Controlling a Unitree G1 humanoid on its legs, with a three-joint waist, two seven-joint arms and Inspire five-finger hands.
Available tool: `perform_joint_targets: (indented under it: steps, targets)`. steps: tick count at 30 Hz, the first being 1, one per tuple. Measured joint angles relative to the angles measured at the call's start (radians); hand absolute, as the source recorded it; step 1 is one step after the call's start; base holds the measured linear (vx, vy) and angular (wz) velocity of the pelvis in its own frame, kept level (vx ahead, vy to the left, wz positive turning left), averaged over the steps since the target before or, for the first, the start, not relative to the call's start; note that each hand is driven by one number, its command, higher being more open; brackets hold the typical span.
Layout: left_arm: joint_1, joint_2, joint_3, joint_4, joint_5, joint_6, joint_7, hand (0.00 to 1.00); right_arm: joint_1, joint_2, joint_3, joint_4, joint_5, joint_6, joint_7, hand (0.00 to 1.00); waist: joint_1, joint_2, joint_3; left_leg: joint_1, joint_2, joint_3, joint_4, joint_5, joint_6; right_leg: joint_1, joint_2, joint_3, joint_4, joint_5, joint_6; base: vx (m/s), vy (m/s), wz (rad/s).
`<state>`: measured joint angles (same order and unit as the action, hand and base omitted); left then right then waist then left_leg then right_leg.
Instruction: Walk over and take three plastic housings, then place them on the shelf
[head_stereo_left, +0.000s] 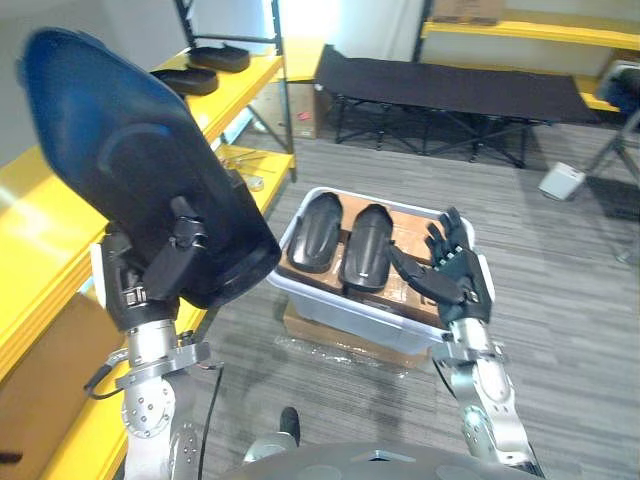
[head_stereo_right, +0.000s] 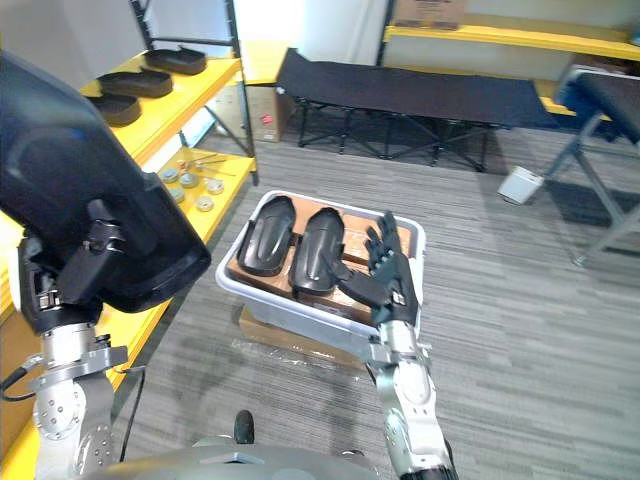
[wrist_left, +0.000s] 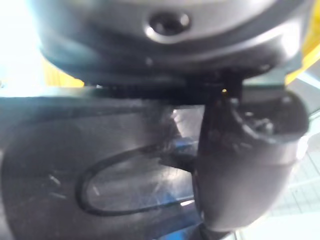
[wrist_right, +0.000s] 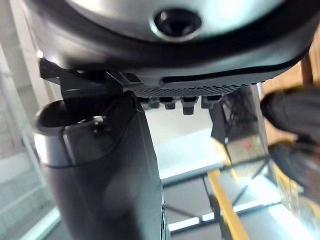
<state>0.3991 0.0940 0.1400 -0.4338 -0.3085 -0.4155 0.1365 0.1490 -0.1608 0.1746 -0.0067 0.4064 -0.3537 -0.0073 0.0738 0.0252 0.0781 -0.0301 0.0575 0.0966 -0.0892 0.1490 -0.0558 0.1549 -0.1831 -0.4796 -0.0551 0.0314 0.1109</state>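
housing (head_stereo_right: 70, 200): cut by right eye view's left edge | shelf bits (head_stereo_right: 187, 181): too small to tell

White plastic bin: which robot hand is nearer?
Right. The right robot hand hangs open over the near right edge of the white plastic bin; the left robot hand is off to its left by the yellow shelf, gripping a black plastic housing.

L hand (head_stereo_left: 152, 272) raised, gripping; R hand (head_stereo_left: 455, 275) fingers spread.
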Motion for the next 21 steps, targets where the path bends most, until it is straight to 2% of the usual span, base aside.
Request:
perform_joint_targets:
  steps: [2,5,8,15,21]
  targets:
    - [0.008,-0.018,0.039,-0.012,-0.007,0.0,-0.011,0.0,-0.055,0.0,0.053,0.007,-0.005,0.025,0.0,1.0,0.048,-0.003,-0.002,0.0,-0.013,-0.053,0.0,0.004,0.0,0.028,-0.001,-0.056,0.002,-0.015,0.003,0.0,-0.018,0.69]
    - [0.06,-0.039,0.081,-0.052,-0.049,-0.001,-0.022,0.0,-0.112,0.005,0.113,0.037,-0.009,0.068,0.006,1.0,0.096,-0.014,-0.008,-0.015,-0.024,-0.111,0.0,0.012,0.004,0.048,-0.005,-0.114,0.008,-0.031,0.009,0.03,-0.021,0.7]
    - [0.104,-0.054,0.106,-0.06,-0.107,-0.002,-0.069,0.0,-0.134,0.008,0.129,0.071,-0.011,0.111,0.022,1.0,0.123,-0.023,-0.008,-0.022,-0.04,-0.148,0.0,0.018,0.009,0.06,-0.012,-0.149,0.026,-0.044,0.013,0.04,0.01,0.41]
    - [0.126,-0.064,0.095,-0.06,-0.112,-0.002,-0.171,0.0,-0.145,-0.004,0.135,0.086,-0.042,0.152,0.04,1.0,0.118,-0.031,-0.008,-0.011,-0.038,-0.125,0.0,0.013,0.019,0.051,-0.023,-0.119,0.05,-0.05,0.013,0.0,0.033,-0.07]
    - [0.126,-0.053,0.04,-0.06,-0.051,0.032,-0.192,0.0,-0.155,-0.046,0.193,0.086,-0.037,0.153,0.095,1.0,0.11,-0.028,-0.007,-0.013,-0.011,-0.09,0.001,0.015,0.015,0.018,-0.005,-0.073,0.072,-0.058,0.009,-0.04,-0.001,-0.21]
